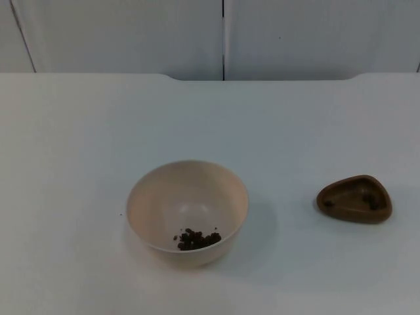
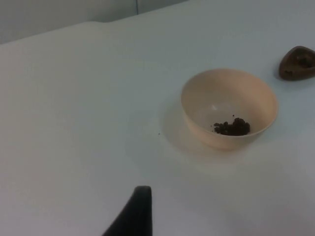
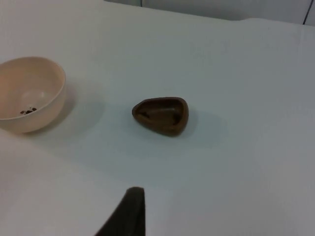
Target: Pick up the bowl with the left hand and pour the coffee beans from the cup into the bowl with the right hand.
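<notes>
Bowl [image 1: 188, 213]: cream, standing on the white table [image 1: 79, 144], lower centre of top view.
Coffee beans [image 1: 197, 240]: small heap inside bowl.
Cup [image 1: 355, 199]: brown, right of bowl, well apart.
Left gripper: one black fingertip [image 2: 132, 214] visible, touching nothing; opening cannot be told.
Right gripper: one fingertip [image 3: 125, 214] visible, holds nothing; opening cannot be told.

One black fingertip of the left gripper [image 2: 135, 211] hangs above the white table; the right gripper's black fingertip [image 3: 128, 212] does likewise.

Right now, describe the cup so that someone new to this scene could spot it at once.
On the white table, look right of the cream bowl that holds coffee beans. The cup stands alone there, apart from the bowl. It is the small, dark brown, rounded-triangular dish, far lower than the bowl.
</notes>
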Action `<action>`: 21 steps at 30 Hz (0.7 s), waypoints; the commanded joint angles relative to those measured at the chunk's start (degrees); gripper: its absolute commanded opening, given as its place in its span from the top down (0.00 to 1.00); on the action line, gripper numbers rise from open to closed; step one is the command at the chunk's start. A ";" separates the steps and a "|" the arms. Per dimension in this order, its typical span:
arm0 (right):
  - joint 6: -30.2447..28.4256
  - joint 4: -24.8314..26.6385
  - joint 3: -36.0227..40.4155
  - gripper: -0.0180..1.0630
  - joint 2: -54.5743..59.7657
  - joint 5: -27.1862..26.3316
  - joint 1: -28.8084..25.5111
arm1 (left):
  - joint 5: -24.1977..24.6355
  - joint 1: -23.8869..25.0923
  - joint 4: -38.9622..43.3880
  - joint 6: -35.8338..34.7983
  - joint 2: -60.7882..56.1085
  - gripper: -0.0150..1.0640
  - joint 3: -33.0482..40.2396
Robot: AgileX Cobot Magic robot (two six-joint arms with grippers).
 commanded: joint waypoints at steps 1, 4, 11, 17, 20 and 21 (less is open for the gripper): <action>0.19 -0.38 0.04 0.01 -0.24 -0.32 -0.11 | 0.16 -0.05 0.03 0.17 -0.20 0.01 0.31; 0.19 -0.38 0.04 0.01 -0.24 -0.32 -0.11 | 0.16 -0.05 0.03 0.17 -0.20 0.01 0.31; 0.19 -0.38 0.04 0.01 -0.24 -0.32 -0.11 | 0.16 -0.05 0.03 0.17 -0.20 0.01 0.31; 0.19 -0.38 0.04 0.01 -0.24 -0.32 -0.11 | 0.16 -0.05 0.03 0.17 -0.20 0.01 0.31; 0.19 -0.37 0.04 0.01 -0.24 -0.43 -0.11 | 0.16 -0.05 0.03 0.17 -0.20 0.01 0.31; 0.19 -0.37 0.04 0.01 -0.24 -0.43 -0.11 | 0.16 -0.05 0.03 0.17 -0.20 0.01 0.31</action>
